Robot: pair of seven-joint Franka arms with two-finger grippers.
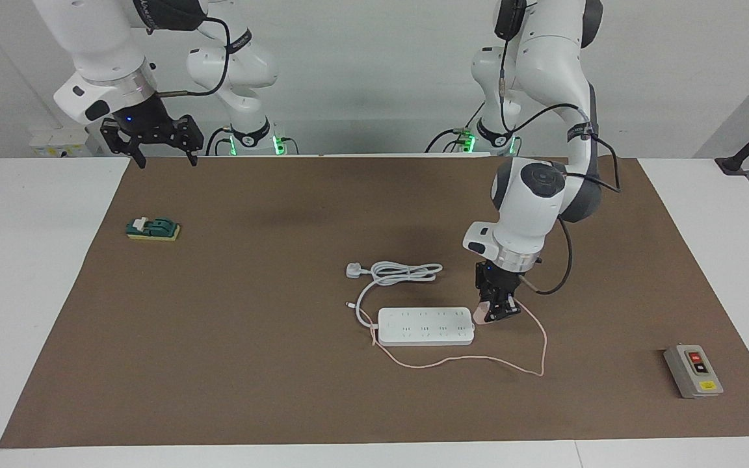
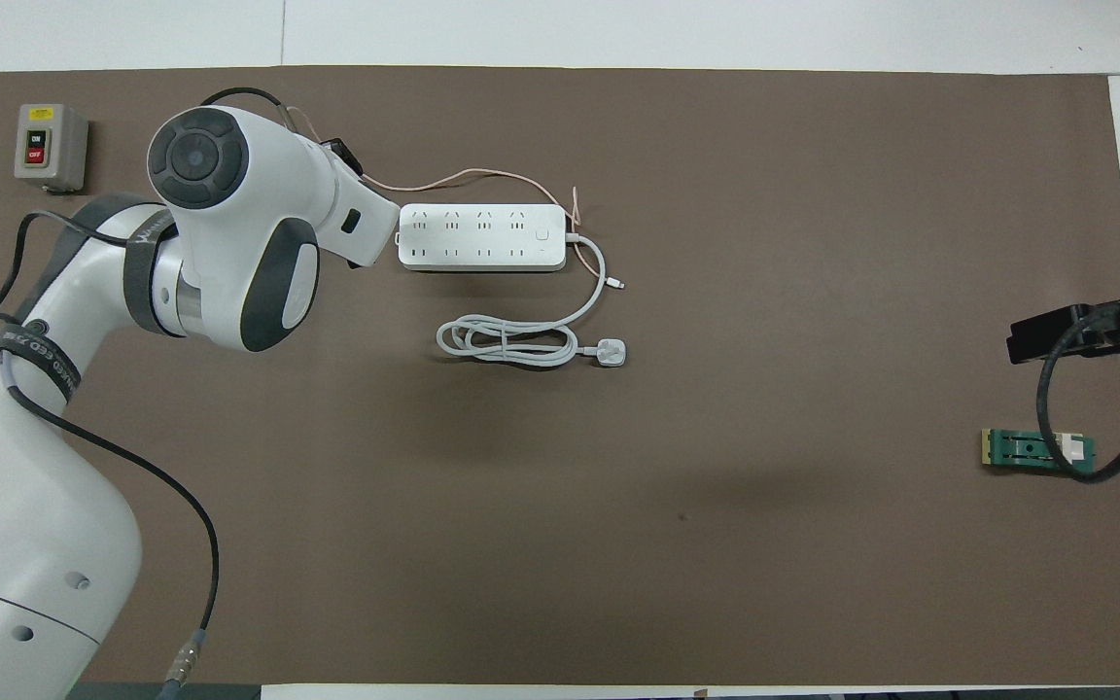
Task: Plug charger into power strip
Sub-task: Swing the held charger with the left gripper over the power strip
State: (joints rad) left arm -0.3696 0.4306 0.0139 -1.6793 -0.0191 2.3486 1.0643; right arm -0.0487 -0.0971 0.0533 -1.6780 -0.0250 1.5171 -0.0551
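The left claw [image 1: 495,311] is clamped on the pale pink charger [image 1: 480,314], low at the centre right of the facing view, just beside the short end of the white power strip [image 1: 426,325], which lies flat mid-frame. From overhead the arm hides the charger itself.

My worry is the approach: the charger sits at the strip's end, not above a socket, so pushing sideways from here would likely shove the loose strip across the brown mat instead of seating the pins. The thin pink cable [image 1: 478,358] loops along the strip's lower edge and could snag or drag.

The right claw [image 1: 153,140] hangs wide and empty at the upper left, waiting. The coiled white cord and plug [image 1: 393,271] crowd the strip's upper side; the lower worktop [image 1: 361,456] offers open room. The grey switch box [image 1: 693,371] and green block [image 1: 153,229] lie well apart.
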